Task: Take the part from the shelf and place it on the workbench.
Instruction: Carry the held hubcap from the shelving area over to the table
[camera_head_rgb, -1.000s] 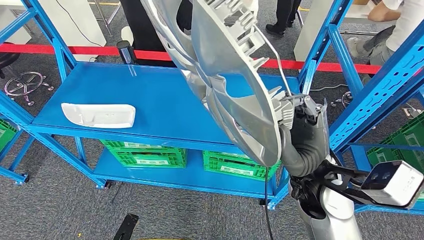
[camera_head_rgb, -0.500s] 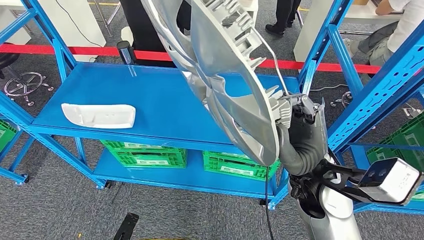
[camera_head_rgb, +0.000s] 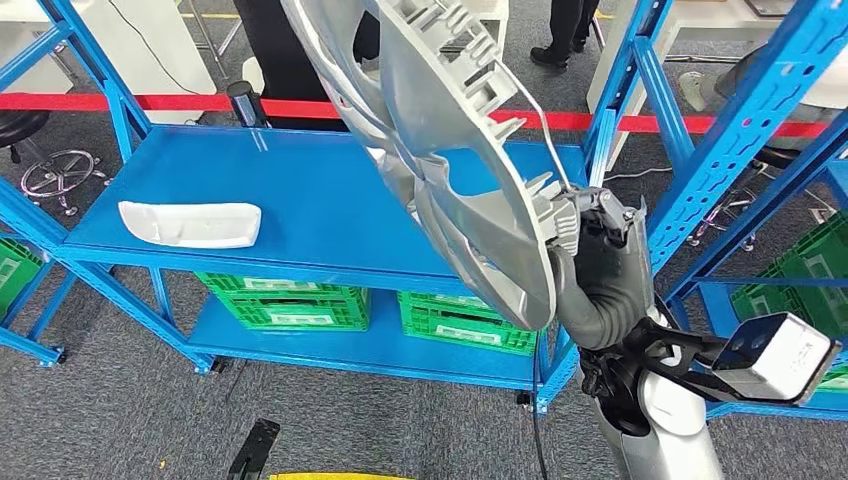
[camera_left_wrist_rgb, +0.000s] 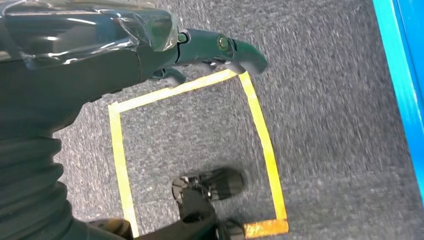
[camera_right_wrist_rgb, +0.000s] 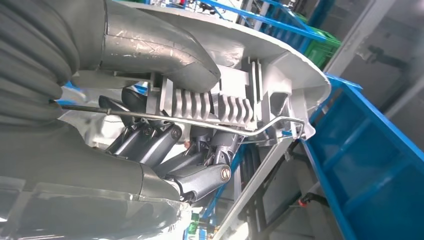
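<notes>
Head view looked from high on the body, forward and down, onto the blue shelf (camera_head_rgb: 330, 200) at middling range, carpet (camera_head_rgb: 120, 410) below it. The part (camera_head_rgb: 460, 170), raised by the right hand (camera_head_rgb: 590, 240), stood very near the lens and crossed the picture's middle.

Left wrist view sat close behind the left hand (camera_left_wrist_rgb: 200, 50) and faced straight down at carpet and a yellow tape square (camera_left_wrist_rgb: 195, 150); a blue shelf edge ran along one side.

Right wrist view sat tight behind the right hand, frame turned, facing along the part's ribbed rim, shelf beyond.

Head and right wrist views shared part, hand and shelf.
</notes>
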